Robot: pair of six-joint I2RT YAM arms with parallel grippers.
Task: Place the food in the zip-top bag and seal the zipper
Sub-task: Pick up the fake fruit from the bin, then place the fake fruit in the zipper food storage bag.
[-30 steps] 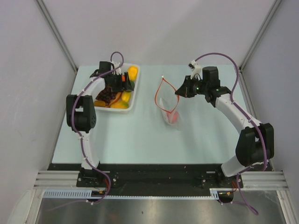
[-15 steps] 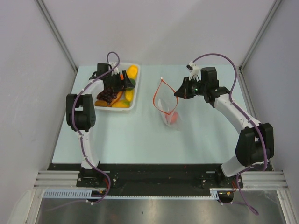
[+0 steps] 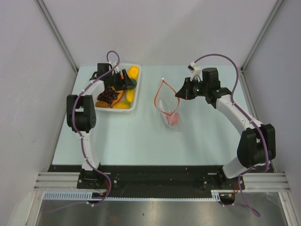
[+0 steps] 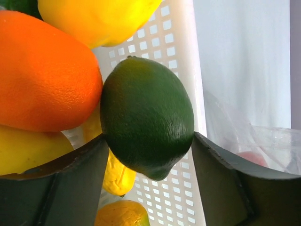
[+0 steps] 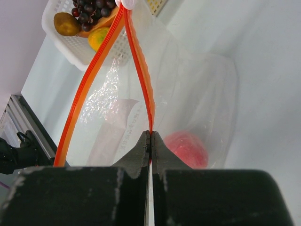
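Note:
My left gripper (image 3: 128,80) is over the far right part of the white tray (image 3: 135,100), and its jaws press on both sides of a dark green lime (image 4: 146,117). Orange (image 4: 42,70) and yellow (image 4: 94,19) fruits touch the lime. Dark purple grapes (image 3: 108,95) lie in the tray. My right gripper (image 5: 150,134) is shut on the red-orange zipper (image 5: 141,70) and holds the clear bag (image 3: 167,106) up with its mouth gaping. A red fruit (image 5: 188,148) lies in the bag's bottom.
The tray stands at the far left of the table, with several more yellow and orange fruits in it. The bag hangs mid-table, to the right of the tray. Grey walls close in the table on three sides.
My left gripper has barely moved over the far right of the tray, and now has the lime between its fingers. The right gripper and the bag barely moved.

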